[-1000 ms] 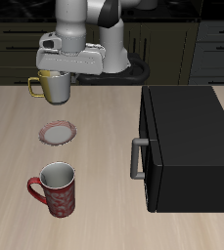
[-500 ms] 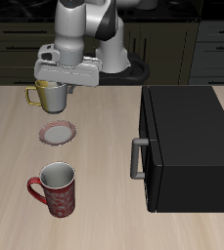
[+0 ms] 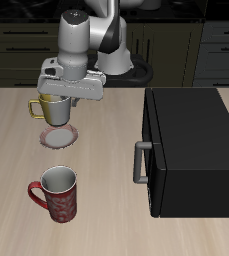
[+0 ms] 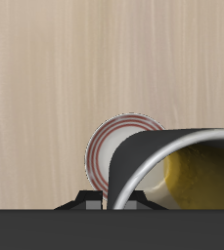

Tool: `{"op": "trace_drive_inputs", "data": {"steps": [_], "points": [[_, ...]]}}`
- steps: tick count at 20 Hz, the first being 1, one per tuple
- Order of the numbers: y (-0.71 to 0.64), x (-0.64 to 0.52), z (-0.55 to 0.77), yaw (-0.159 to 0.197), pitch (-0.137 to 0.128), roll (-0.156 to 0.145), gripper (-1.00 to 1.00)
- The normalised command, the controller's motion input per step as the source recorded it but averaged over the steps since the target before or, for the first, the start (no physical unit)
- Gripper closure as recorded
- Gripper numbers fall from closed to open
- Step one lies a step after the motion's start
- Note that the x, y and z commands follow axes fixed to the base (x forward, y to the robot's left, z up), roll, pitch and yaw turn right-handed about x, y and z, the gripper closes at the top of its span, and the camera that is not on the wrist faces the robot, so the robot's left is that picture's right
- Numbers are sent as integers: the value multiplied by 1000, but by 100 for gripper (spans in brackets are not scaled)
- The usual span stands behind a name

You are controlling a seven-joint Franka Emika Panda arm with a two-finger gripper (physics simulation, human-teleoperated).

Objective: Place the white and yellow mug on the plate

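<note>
Gripper (image 3: 58, 103) lowered the white and yellow mug (image 3: 52, 110) (now overlapping the plate (image 3: 58, 137)).

A red patterned ceramic mug (image 3: 56, 194) with a pale grey inside stands upright at the lower left of the frame on the light wooden table (image 3: 106, 200), its handle pointing toward the left edge. A black box-shaped microwave (image 3: 194, 150) with a grey bar handle (image 3: 140, 163) fills the right side, and dark cabinets (image 3: 16, 45) run across the top.

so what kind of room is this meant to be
Most likely a simulated kitchen: a wooden counter carries a black microwave, a red patterned mug and a small plate, with dark cabinets and drawers behind.
</note>
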Motion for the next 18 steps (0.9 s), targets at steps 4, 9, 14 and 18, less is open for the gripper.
{"op": "trace_drive_inputs", "data": {"steps": [4, 9, 14, 18], "points": [[15, 79, -102, -4, 22, 3, 100], [3, 55, -138, -9, 28, -6, 100], [46, 21, -221, -1, 43, -3, 100], [52, -46, -160, -19, 24, 0, 100]]}}
